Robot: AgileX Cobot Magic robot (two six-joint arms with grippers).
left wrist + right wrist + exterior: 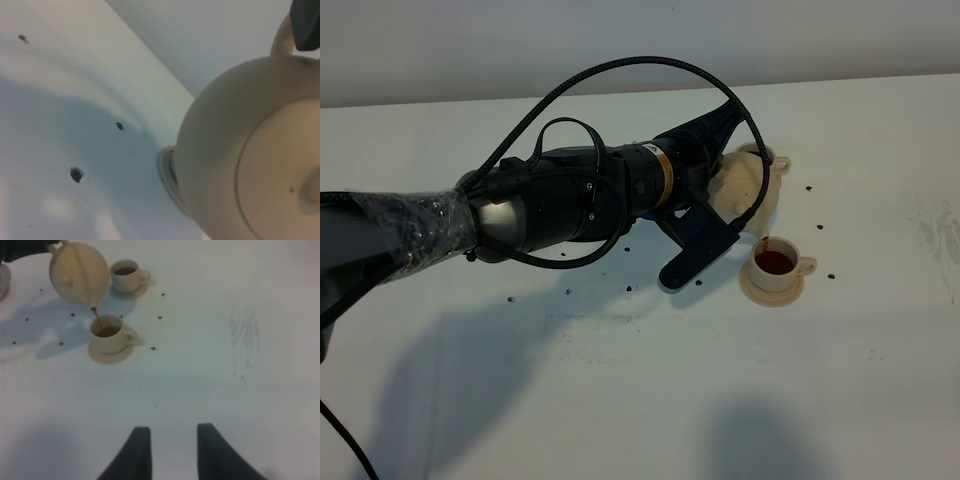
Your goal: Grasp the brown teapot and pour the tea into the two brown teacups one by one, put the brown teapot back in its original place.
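Pouring now: teapot (79, 274) tilted above near cup (107, 333), stream falling in; far cup (125, 274) already dark with tea. Left hand pinching the pot's handle, judging by its hold aloft. Ease tilt back before brimming. Right hand (170, 450) spread, idle over desk (225, 365).

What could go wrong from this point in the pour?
The near cup already looks well filled while tea is running from the teapot spout, so it may overflow onto its saucer. The stream is thin and lands near the cup's rim, so a small wobble could spill it on the table. The far cup sits close beside the pot and could be knocked on the way back.
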